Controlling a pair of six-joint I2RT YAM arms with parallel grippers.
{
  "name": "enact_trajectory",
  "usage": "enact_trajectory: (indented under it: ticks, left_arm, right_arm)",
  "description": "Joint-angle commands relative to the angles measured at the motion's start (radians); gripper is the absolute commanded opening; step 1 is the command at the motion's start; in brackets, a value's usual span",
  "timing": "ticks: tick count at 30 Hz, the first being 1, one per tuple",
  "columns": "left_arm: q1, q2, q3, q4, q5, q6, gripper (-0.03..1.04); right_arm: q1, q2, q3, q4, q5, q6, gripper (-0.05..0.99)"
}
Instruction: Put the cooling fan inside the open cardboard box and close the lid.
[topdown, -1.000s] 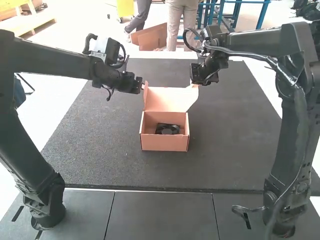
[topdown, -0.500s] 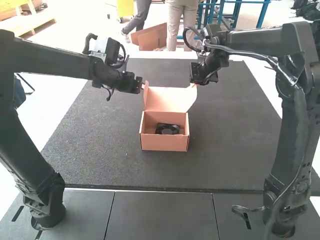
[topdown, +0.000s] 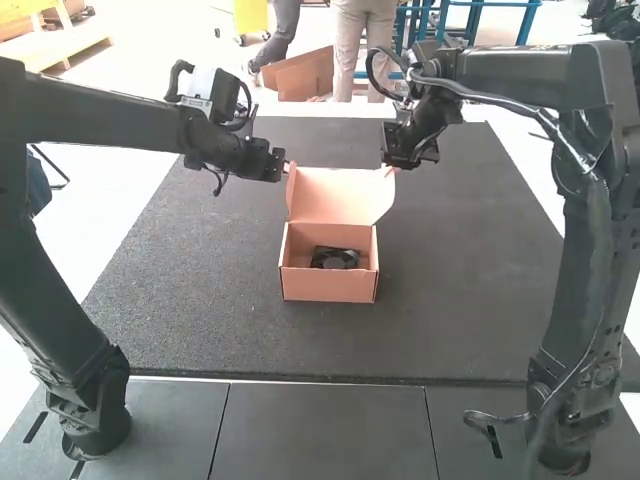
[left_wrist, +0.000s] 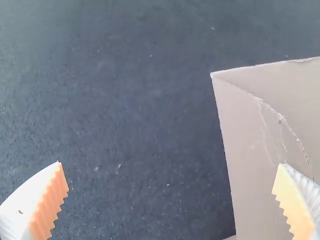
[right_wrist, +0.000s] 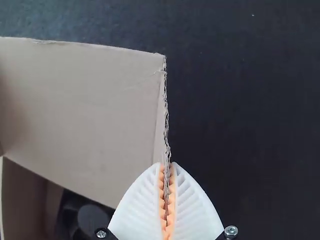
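Note:
A small cardboard box (topdown: 329, 278) stands open in the middle of the black mat, its lid (topdown: 340, 195) upright at the back. The black cooling fan (topdown: 334, 258) lies inside the box and also appears as a dark shape, the fan (right_wrist: 82, 220), below the lid in the right wrist view. My right gripper (topdown: 393, 164) is shut on the lid's right top edge; the pads (right_wrist: 166, 187) pinch the thin cardboard lid (right_wrist: 85, 110). At the lid's left top corner my left gripper (topdown: 279, 168) is open, and the lid corner (left_wrist: 265, 150) sits by one pad (left_wrist: 292, 205), the other pad (left_wrist: 47, 200) over the mat.
The black mat (topdown: 200, 270) spreads wide around the box on all sides. Another cardboard box (topdown: 300, 72) sits on the floor beyond the mat's far edge.
Both grippers have hardly moved. The lid's top edge has risen a little.

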Motion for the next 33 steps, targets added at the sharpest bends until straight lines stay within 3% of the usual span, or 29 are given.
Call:
enact_trajectory:
  ticks: [1,6,19,33]
  left_arm:
    - [-0.007,-0.009,0.042,-0.005,0.005,-0.01,0.97]
    - [-0.007,-0.02,0.044,-0.023,0.005,-0.013,0.97]
    - [-0.056,-0.04,0.034,-0.068,0.005,-0.044,0.97]
    - [-0.061,-0.089,0.014,-0.132,0.002,-0.044,0.97]
  right_arm:
    - [0.001,-0.038,0.013,-0.031,-0.023,-0.01,-0.02]
    - [0.03,-0.052,0.011,-0.048,-0.039,-0.01,-0.02]
    - [0.09,-0.075,-0.006,-0.114,-0.063,-0.004,-0.02]
    - [0.117,-0.15,-0.104,-0.14,-0.075,-0.007,-0.02]
